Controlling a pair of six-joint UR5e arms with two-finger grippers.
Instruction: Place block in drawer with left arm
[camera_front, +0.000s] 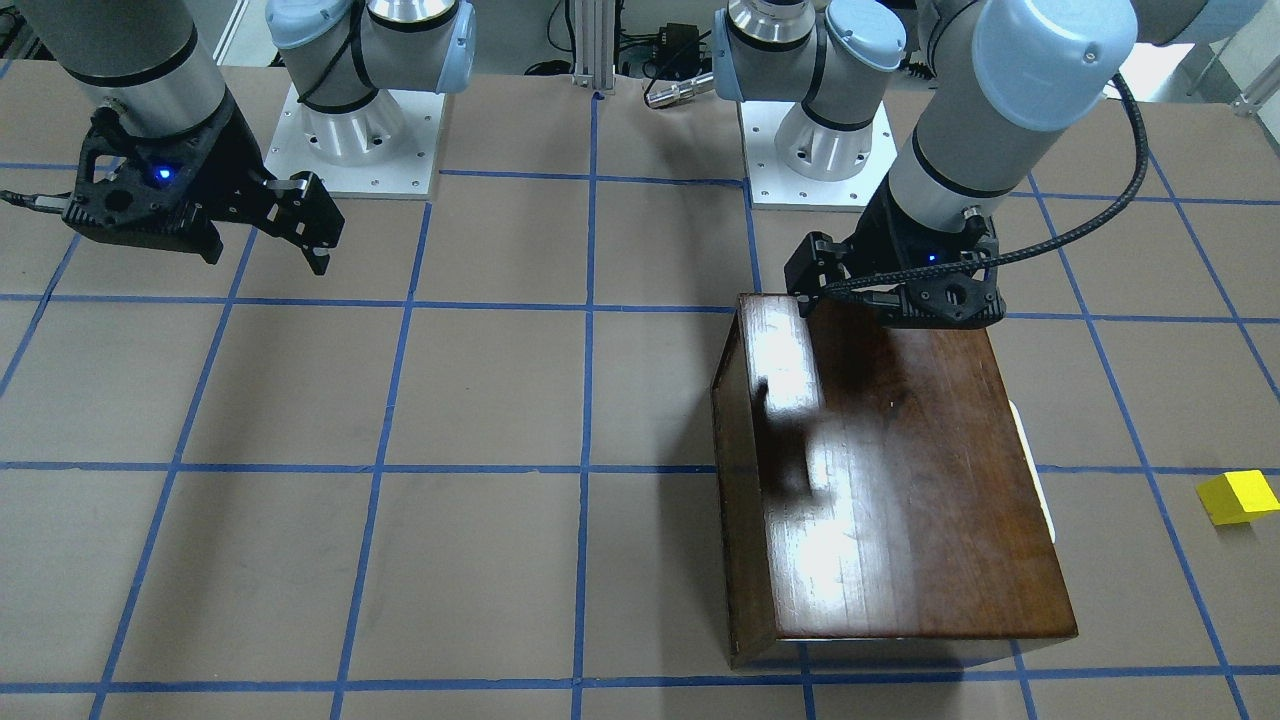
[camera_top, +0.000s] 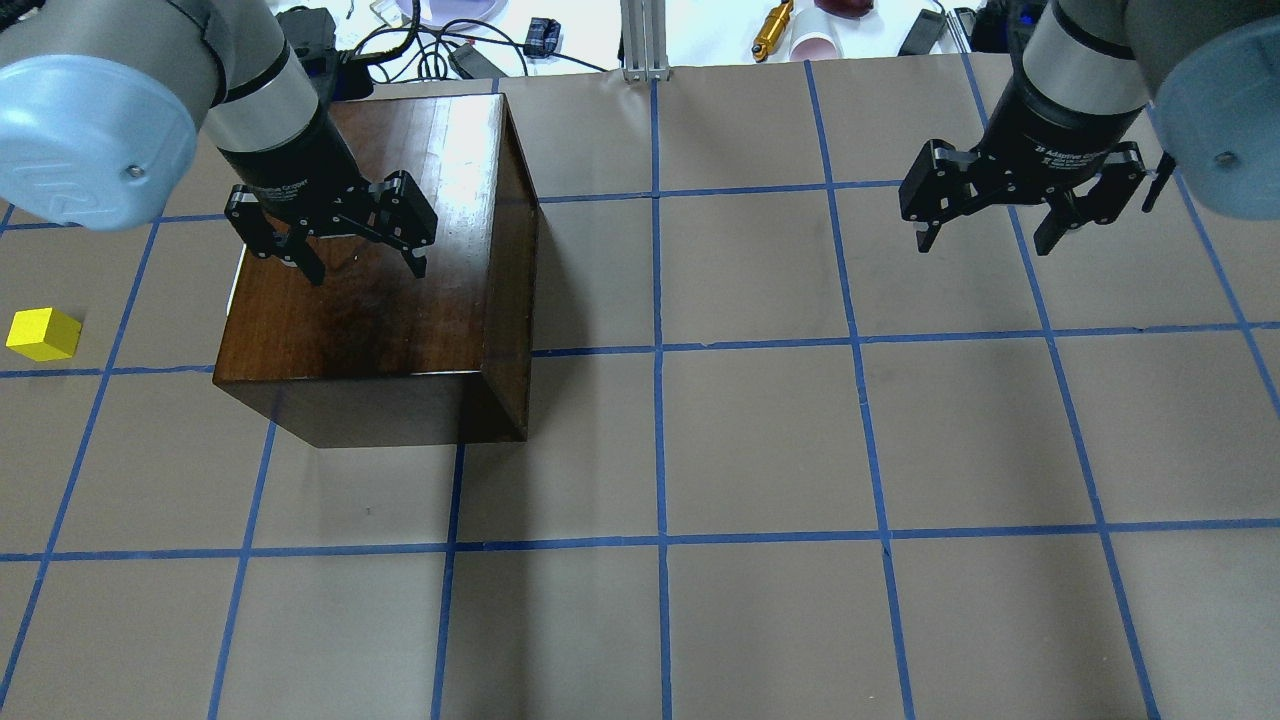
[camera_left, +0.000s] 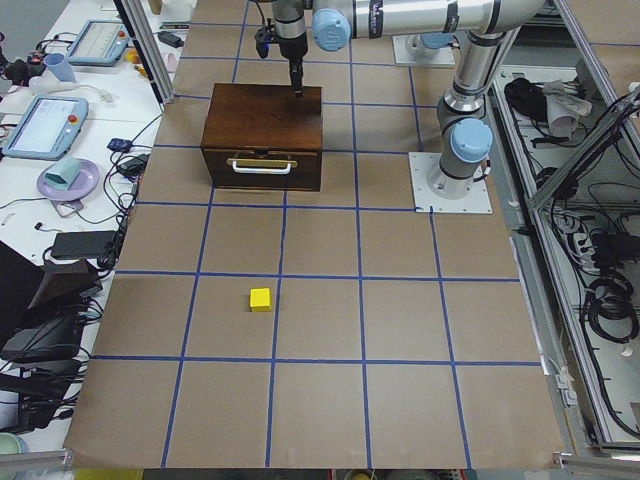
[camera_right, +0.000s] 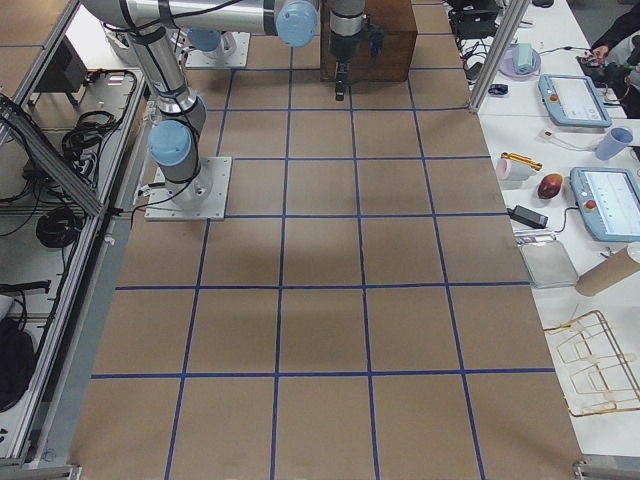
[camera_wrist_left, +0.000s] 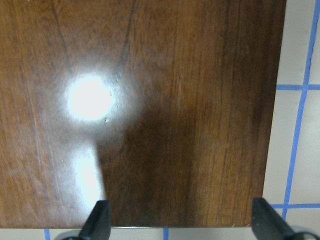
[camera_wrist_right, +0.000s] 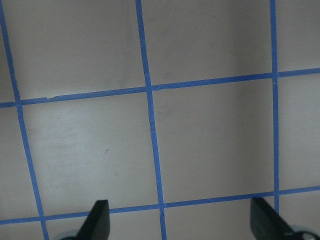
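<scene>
The yellow block (camera_top: 43, 334) lies on the table to the left of the dark-brown wooden box (camera_top: 380, 300), apart from it; it also shows in the front view (camera_front: 1238, 497) and the left view (camera_left: 260, 298). The drawer (camera_left: 260, 165) is shut in the box, its front and whitish handle facing the block. My left gripper (camera_top: 367, 270) is open and empty, hovering over the box's top (camera_wrist_left: 175, 100); the left wrist view shows its gripper (camera_wrist_left: 182, 222) open. My right gripper (camera_top: 985, 243) is open and empty above bare table at the far right, as the right wrist view (camera_wrist_right: 180, 222) shows.
The table is brown paper with a blue tape grid (camera_top: 658, 350). The two arm bases (camera_front: 352, 130) (camera_front: 818, 140) stand at the robot's side. Cables, tablets and cups lie on benches beyond the far edge (camera_top: 470, 50).
</scene>
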